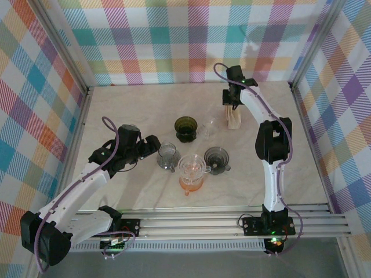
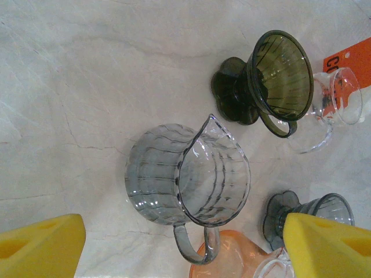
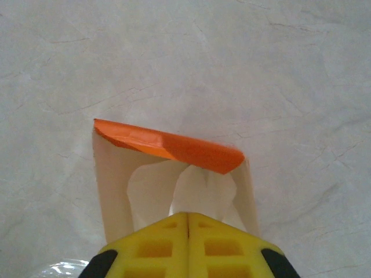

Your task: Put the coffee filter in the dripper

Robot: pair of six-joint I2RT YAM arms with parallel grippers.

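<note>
White paper is where the job stands: my right gripper (image 3: 186, 217) has its yellow fingers pressed together on the top edge of a coffee filter (image 3: 200, 188). The filter sits in the filter holder (image 1: 233, 119) under an orange flap (image 3: 168, 145), at the far right of the table (image 1: 127, 104). As I judge it, I have only the pinch. The filter has not left the holder, and no dripper has paper in it. Lifting it out, carrying it over and seating it in a cone are all left to do.

My left gripper (image 2: 181, 231) is spread wide and holds nothing. It hovers just beside the ribbed grey jug (image 2: 188, 182), perhaps to steady it, though I cannot tell which dripper is meant.

By my count there is one filter holder and three cone-shaped glass drippers, plus a jug and a cup:
- the ribbed grey jug
- a dark green dripper (image 2: 278, 78)
- a small clear cup (image 2: 339, 104) beside the green one
- a smoky grey dripper (image 1: 217, 159)
- a clear dripper (image 1: 193, 166) sitting on the single orange server (image 1: 191, 184)

How many filters are in the holder I cannot tell.
</note>
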